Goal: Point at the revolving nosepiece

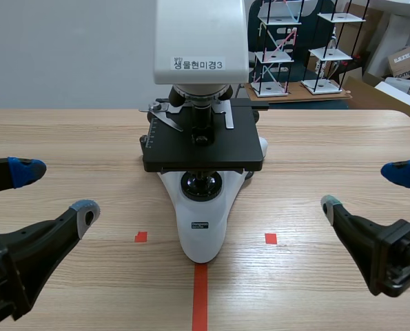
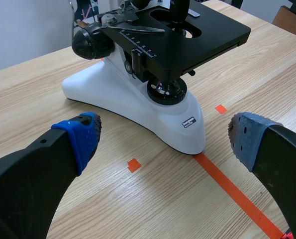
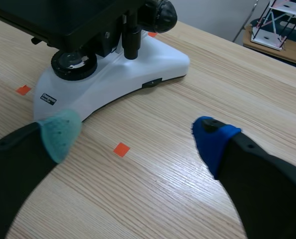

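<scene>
A white microscope (image 1: 203, 227) with a black stage (image 1: 203, 141) stands at the table's middle. Its revolving nosepiece (image 1: 201, 93), a grey-white ring with dark objectives, hangs under the white head above the stage. My left gripper (image 1: 56, 189) is open near the table's left front, well apart from the microscope. My right gripper (image 1: 366, 187) is open at the right front, also apart. In the left wrist view the microscope base (image 2: 152, 117) lies ahead of the open left gripper (image 2: 162, 137). The right wrist view shows the base (image 3: 113, 74) ahead of the open right gripper (image 3: 133, 132); the nosepiece is hidden there.
Wire-frame shelf models (image 1: 301, 48) and cardboard boxes (image 1: 408, 62) stand behind the table's far right edge. Black focus knobs (image 2: 90, 42) stick out from the microscope's sides. Bare wood lies on both sides of the microscope.
</scene>
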